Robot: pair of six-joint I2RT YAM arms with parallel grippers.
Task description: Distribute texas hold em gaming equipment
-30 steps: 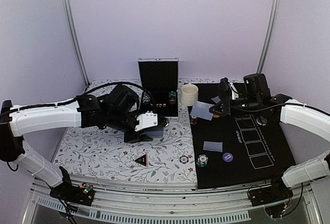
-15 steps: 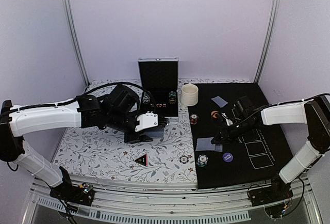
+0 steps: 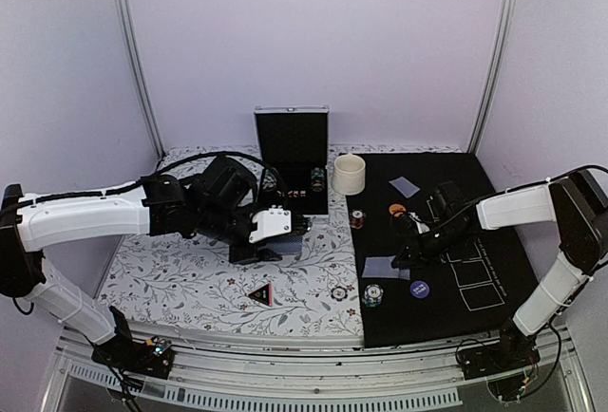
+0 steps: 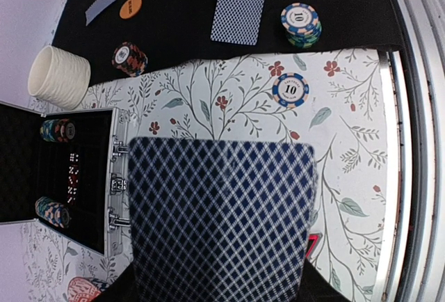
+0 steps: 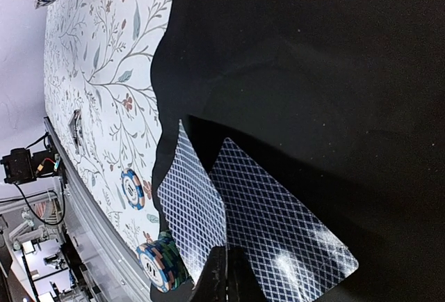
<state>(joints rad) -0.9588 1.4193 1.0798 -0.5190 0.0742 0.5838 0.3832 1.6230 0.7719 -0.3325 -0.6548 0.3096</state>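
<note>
Cream cup (image 3: 349, 174) beside open case (image 3: 292, 146)

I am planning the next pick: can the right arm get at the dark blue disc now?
Probably yes, but not at once. The dark blue disc lies uncovered on the black mat near the right claw. The claw is shut on a playing card and must release it first.

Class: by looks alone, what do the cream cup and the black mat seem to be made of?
Cream cup: likely matte plastic or ceramic; ribbed wall, no shine. Black mat: probably felt or cloth; dull surface with a soft, wavy edge.
</note>
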